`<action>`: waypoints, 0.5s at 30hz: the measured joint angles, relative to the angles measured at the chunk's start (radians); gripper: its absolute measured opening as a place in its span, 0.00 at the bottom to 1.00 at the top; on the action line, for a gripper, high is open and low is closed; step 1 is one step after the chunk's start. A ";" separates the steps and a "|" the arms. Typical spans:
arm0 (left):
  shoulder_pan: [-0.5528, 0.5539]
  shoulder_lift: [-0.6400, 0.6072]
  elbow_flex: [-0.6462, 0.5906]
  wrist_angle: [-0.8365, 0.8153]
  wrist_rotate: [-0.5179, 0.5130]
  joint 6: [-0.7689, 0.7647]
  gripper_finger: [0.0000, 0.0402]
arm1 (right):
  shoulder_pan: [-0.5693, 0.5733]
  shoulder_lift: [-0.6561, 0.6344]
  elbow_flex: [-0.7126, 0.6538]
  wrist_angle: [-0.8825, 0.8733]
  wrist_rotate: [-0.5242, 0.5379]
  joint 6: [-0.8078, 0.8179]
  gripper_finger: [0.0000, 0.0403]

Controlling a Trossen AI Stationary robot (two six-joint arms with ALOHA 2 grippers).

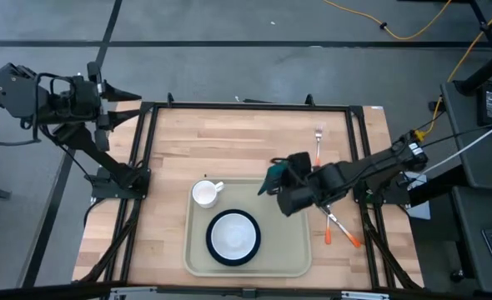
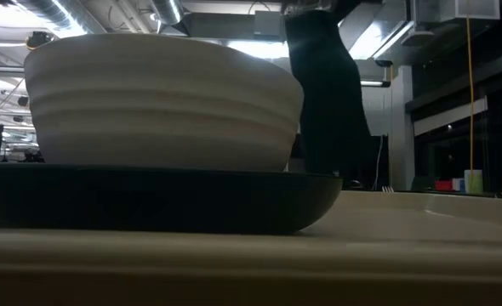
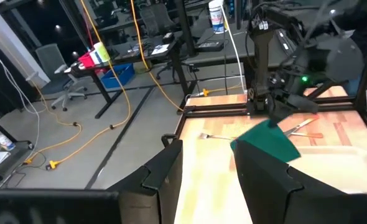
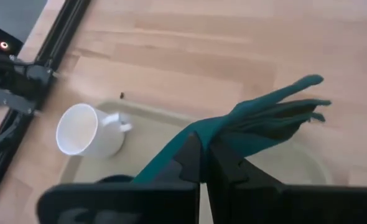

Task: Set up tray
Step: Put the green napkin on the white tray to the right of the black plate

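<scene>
The cream tray (image 1: 289,243) lies at the table's near middle. On it stand a white mug (image 1: 205,193) and a white bowl (image 1: 233,235) set on a dark plate (image 2: 149,200). My right gripper (image 1: 273,177) hovers over the tray's far right corner, shut on a dark green napkin (image 4: 264,121). My left gripper (image 1: 128,98) waits open beyond the table's far left corner, touching nothing. A fork (image 1: 318,142) lies on the wood at the far right. My right gripper (image 4: 202,147) pinches the green napkin between its two fingers at one end (image 4: 199,132), where the cloth is bunched into folds. The fingers come from the table's right, slanting down. The napkin (image 3: 267,141) hangs slack below them over the tray's far edge (image 4: 165,115); in the low view the plate hides its lower end.
Two orange-handled utensils (image 1: 339,227) lie on the wood right of the tray. A black frame (image 1: 254,107) borders the table. Bare wood lies between the tray and the far edge. The tray's right part (image 1: 292,221) carries nothing.
</scene>
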 joint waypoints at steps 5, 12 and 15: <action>0.000 -0.015 0.000 0.000 0.000 0.008 0.35 | 0.048 0.048 0.000 -0.007 0.000 0.110 0.02; 0.000 -0.026 0.001 0.000 0.000 0.008 0.35 | 0.116 0.114 0.000 -0.044 -0.022 0.244 0.02; 0.000 -0.026 0.001 0.000 0.000 0.008 0.35 | 0.147 0.142 0.000 -0.065 -0.042 0.301 0.02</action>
